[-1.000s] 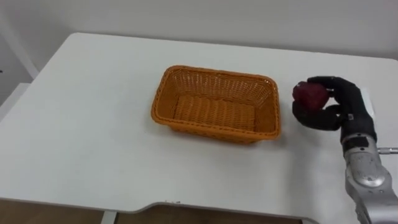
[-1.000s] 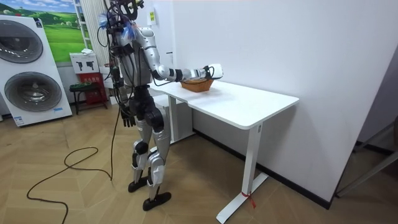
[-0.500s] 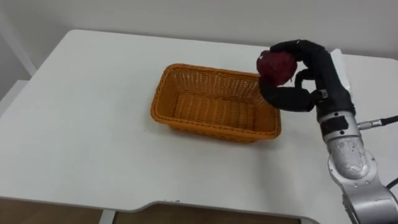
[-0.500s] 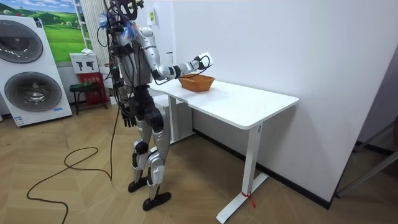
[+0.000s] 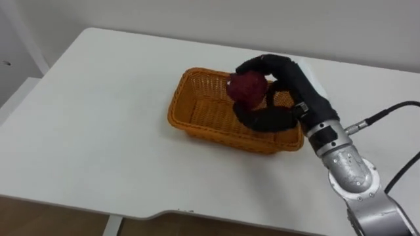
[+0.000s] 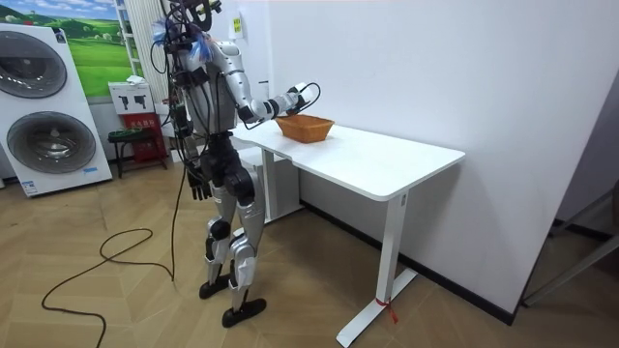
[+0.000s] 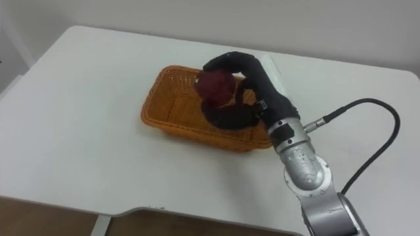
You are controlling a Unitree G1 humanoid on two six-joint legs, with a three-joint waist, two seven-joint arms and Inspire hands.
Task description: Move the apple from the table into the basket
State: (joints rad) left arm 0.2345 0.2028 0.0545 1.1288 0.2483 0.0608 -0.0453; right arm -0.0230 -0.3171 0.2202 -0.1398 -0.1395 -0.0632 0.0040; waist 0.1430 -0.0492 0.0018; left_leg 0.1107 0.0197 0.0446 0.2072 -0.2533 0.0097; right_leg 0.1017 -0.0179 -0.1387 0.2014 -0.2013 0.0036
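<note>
Right hand (image 5: 293, 90), black and reaching in from the lower right, has its fingers and thumb curled round a dark red apple (image 5: 248, 86), the fingers arched over the top and the thumb tucked beneath. The apple is held in the air above the right-hand part of an orange wicker basket (image 5: 180, 109), clear of the woven floor below it. The wrist crosses the basket's right end, just above its near rim. The basket is rectangular and shallow, and it sits on the white tabletop (image 5: 98, 124) nearer the far edge than the near one, with nothing else lying inside it.

From the room view, the robot stands upright at the long side of the white table, on the room view's left of it, right arm stretched out over the basket. Its left hand (image 6: 198, 184) hangs at hip height beside the body; that hand is open. Two washing machines (image 6: 44, 116) stand against the wall behind the robot.
</note>
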